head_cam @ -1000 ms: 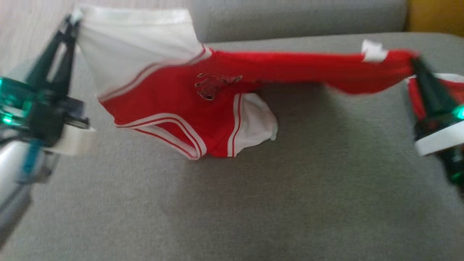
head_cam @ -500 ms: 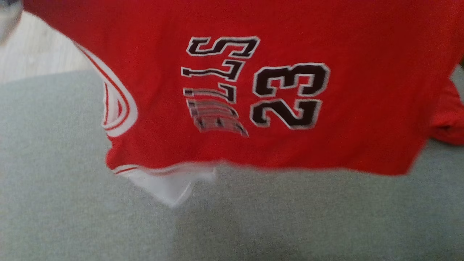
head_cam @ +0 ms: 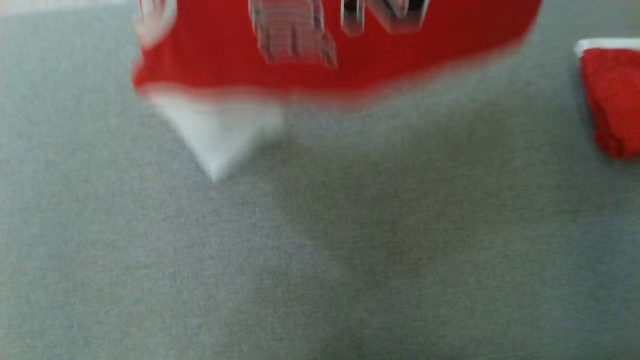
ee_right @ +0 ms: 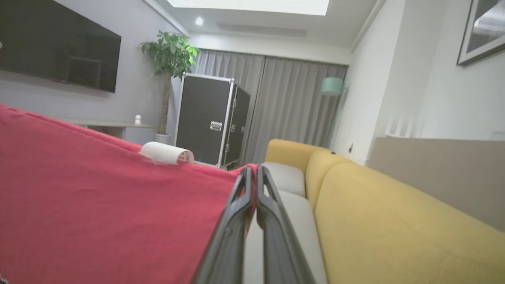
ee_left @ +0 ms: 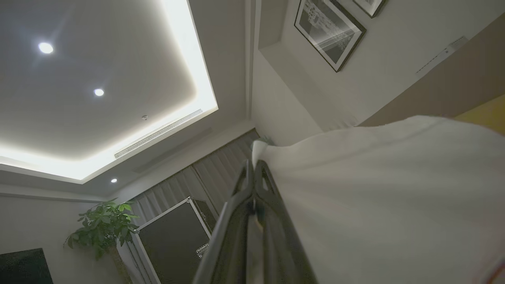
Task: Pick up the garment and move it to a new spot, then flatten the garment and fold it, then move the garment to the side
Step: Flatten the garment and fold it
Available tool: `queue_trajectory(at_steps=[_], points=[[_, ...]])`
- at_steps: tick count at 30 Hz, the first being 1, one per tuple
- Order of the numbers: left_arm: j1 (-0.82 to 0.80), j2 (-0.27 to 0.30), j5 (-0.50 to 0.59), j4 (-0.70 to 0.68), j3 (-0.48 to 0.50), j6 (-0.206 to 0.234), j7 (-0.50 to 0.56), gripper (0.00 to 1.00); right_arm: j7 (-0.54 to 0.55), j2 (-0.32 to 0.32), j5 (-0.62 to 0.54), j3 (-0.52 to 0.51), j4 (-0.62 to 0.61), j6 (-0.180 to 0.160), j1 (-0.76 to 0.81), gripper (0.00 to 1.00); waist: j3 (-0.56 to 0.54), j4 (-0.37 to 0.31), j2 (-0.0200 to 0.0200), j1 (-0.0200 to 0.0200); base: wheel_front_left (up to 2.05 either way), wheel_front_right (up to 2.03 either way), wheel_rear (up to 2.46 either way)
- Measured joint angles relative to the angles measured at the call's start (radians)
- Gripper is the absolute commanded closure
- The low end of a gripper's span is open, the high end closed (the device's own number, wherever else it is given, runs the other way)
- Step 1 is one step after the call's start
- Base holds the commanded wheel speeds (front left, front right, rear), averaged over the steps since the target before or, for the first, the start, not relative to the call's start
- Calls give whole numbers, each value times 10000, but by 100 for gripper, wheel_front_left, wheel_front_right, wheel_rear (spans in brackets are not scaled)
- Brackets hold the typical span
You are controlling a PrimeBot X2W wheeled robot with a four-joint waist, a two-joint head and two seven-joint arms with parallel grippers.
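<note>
The garment [head_cam: 210,60] hangs blurred above the grey cushion [head_cam: 350,260] — left jaws clenched on its white corner, right jaws on its red edge.

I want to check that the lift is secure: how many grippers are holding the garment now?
2. The left gripper is shut on the white part of the garment; the right gripper is shut on its red edge, each seen in its own wrist view.

A blurred red garment [head_cam: 340,75] hangs at twelve o'clock above the grey cushion [head_cam: 350,250]; a separate red cloth [head_cam: 612,95] lies at two o'clock.
</note>
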Motion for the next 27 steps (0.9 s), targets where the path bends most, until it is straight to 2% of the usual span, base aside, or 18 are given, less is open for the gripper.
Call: queue_trajectory(at_steps=[2, 5, 11, 15, 19, 22, 23, 24, 27], points=[[-537, -215, 219, 265, 15, 161, -238, 100, -512, 31, -301, 58, 441, 0, -626, 100, 350, 41, 0, 0, 0, 0, 0], [-873, -481, 299, 343, 71, 86, -366, 100, -884, 48, -604, 228, 888, 0, -1187, 100, 769, 122, 0, -1, 0, 0, 0], [-183, -594, 295, -529, 251, -173, -395, 100, -1060, -56, -663, 965, 1386, 0, -1220, 100, 1439, 398, 0, -2, 0, 0, 0], [1567, -585, 238, -1287, 288, -284, -397, 100, -1116, -98, -336, 1264, 1601, 0, -823, 100, 1671, 657, 0, -2, 0, 0, 0], [3810, -376, 244, -2136, 293, -257, -395, 100, -1131, -58, -82, 1252, 1551, 0, 429, 100, 1544, 767, 0, -2, 0, 0, 0], [5401, -92, 286, -2938, 307, -146, -395, 100, -1131, -127, 69, 922, 1319, 0, 1697, 100, 1266, 789, 1, -7, 0, 0, 0], [5401, -92, 286, -2938, 307, -146, -395, 100, -1131, -127, 69, 922, 1319, 0, 1697, 100, 1266, 789, 1, -7, 0, 0, 0], [6450, 123, 295, -3409, 357, 15, -393, 100, -1131, -190, 86, 639, 1072, 0, 2557, 100, 1049, 793, 1, -6, 0, 0, 0], [8161, 512, 293, -4061, 447, 261, -393, 100, -1131, -280, 88, 194, 535, 0, 3943, 100, 671, 775, 1, -8, 0, 0, 0]])
